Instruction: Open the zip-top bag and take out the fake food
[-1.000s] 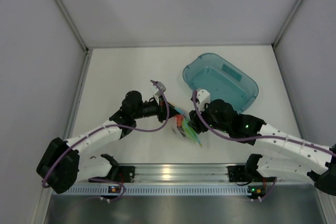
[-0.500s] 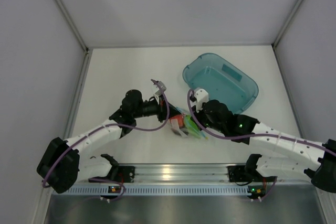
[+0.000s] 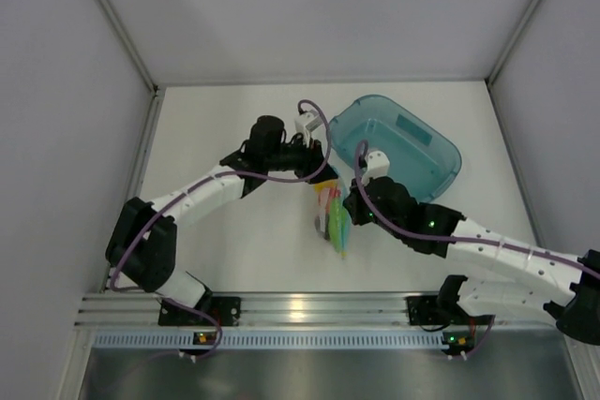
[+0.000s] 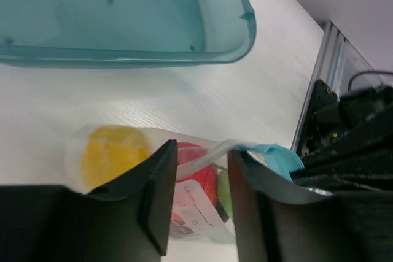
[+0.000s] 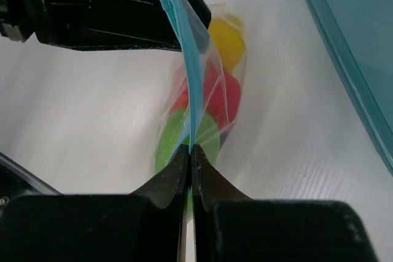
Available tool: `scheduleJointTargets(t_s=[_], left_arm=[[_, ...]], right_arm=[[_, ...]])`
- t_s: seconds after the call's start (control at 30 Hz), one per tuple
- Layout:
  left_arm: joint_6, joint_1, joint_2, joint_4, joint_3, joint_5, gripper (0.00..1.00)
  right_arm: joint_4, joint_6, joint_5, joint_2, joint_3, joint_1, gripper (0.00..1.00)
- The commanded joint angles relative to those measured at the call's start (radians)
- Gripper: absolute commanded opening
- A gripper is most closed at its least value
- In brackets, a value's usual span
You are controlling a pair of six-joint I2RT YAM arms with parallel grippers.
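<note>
The zip-top bag (image 3: 335,217) hangs stretched between the two grippers, just above the table near the middle. My right gripper (image 5: 190,148) is shut on the bag's light blue zip strip (image 5: 187,59), at the bag's near-right side (image 3: 349,211). The fake food shows through the plastic: a yellow piece (image 5: 226,41), a red one (image 5: 218,93) and a green one (image 5: 172,139). My left gripper (image 4: 202,150) is at the bag's far end (image 3: 317,170). Its jaws stand a little apart, and the bag's mouth edge (image 4: 209,154) crosses the gap loosely. The blue strip end (image 4: 273,154) lies over the right finger.
A teal translucent tray (image 3: 441,161) stands empty at the back right, close behind the bag; its rim (image 4: 184,59) runs just beyond my left fingers. White walls close in the table on three sides. The arms' mounting rail (image 3: 300,311) runs along the near edge.
The right gripper closed on the zip strip. The left arm swung away and to the right, drawing the bag out lengthwise, and its jaws have parted slightly.
</note>
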Motion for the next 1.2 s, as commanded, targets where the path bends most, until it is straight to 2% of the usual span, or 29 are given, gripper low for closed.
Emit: scheduleJointTargets(t_s=[0.0,0.07,0.13,0.2,0.33,0.5,0.6,0.67,0.8,0.87,1.0,1.03,1.1,1.13,1.17], left_arm=[[0.021,0.017,0.027,-0.117,0.100,-0.133,0.49],[-0.022,0.017,0.003,-0.116,0.087,-0.176,0.69],[-0.064,0.017,-0.049,-0.117,0.064,-0.242,0.76],[-0.084,0.008,-0.097,-0.116,0.024,-0.299,0.79],[-0.087,-0.047,-0.239,-0.120,-0.041,-0.423,0.81],[-0.067,-0.187,-0.332,-0.157,-0.099,-0.649,0.81],[-0.052,-0.251,-0.320,-0.174,-0.099,-0.756,0.78],[-0.042,-0.283,-0.297,-0.186,-0.075,-0.777,0.77],[-0.030,-0.359,-0.203,-0.273,-0.010,-0.944,0.74],[-0.033,-0.380,-0.185,-0.287,-0.001,-1.009,0.69],[-0.052,-0.383,-0.163,-0.297,0.001,-1.047,0.51],[-0.052,-0.385,-0.163,-0.297,0.001,-1.061,0.40],[-0.062,-0.383,-0.166,-0.312,0.002,-1.087,0.26],[-0.065,-0.383,-0.172,-0.316,0.004,-1.095,0.16],[-0.067,-0.385,-0.180,-0.321,0.001,-1.103,0.13]], right_arm=[[-0.013,0.134,0.092,0.009,0.029,0.015,0.00],[-0.005,0.168,0.131,0.024,0.034,0.012,0.00],[0.024,0.187,0.138,0.042,0.032,0.010,0.00],[0.038,0.199,0.150,0.062,0.042,0.009,0.00],[0.079,0.208,0.155,0.084,0.049,0.007,0.00],[0.097,0.211,0.161,0.073,0.057,0.004,0.00],[0.107,0.210,0.161,0.062,0.052,0.004,0.00],[0.107,0.210,0.156,0.061,0.052,0.004,0.00],[0.104,0.213,0.153,0.049,0.049,0.003,0.00],[0.105,0.211,0.150,0.044,0.045,0.004,0.00],[0.099,0.201,0.150,0.036,0.042,0.004,0.00],[0.094,0.199,0.153,0.036,0.040,0.004,0.00],[0.087,0.196,0.162,0.038,0.032,0.001,0.00],[0.079,0.194,0.167,0.036,0.026,-0.005,0.00],[0.074,0.193,0.175,0.035,0.011,-0.010,0.00]])
